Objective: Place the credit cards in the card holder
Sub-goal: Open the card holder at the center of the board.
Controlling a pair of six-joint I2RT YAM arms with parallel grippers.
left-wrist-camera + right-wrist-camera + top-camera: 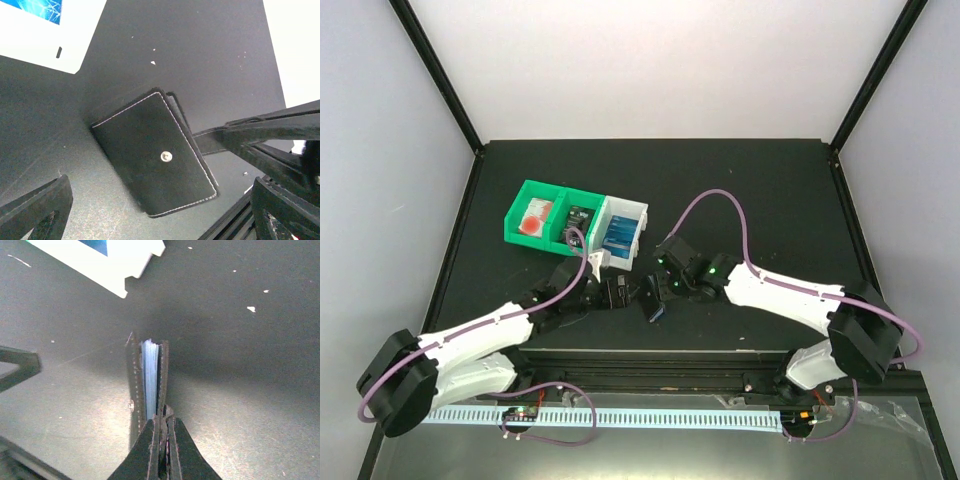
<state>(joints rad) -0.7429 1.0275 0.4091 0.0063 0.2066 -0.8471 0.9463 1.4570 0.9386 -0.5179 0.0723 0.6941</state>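
Note:
The black card holder [150,150], with white stitching and a metal snap, is held up above the dark table. My right gripper [161,425] is shut on its strap end. Seen edge on in the right wrist view, the card holder [136,385] shows pale blue layers [150,380] between its covers; I cannot tell whether they are sleeves or cards. My left gripper [160,216] is open, its fingers [37,210] wide on both sides of the holder and not touching it. Blue credit cards [618,236] lie in the white bin [632,212].
A green bin [520,205] with a red and white item and a dark item stands beside the white bin at the back left. The white bin's corner [65,57] lies just beyond the holder. The table's front rail [650,365] is close behind both grippers.

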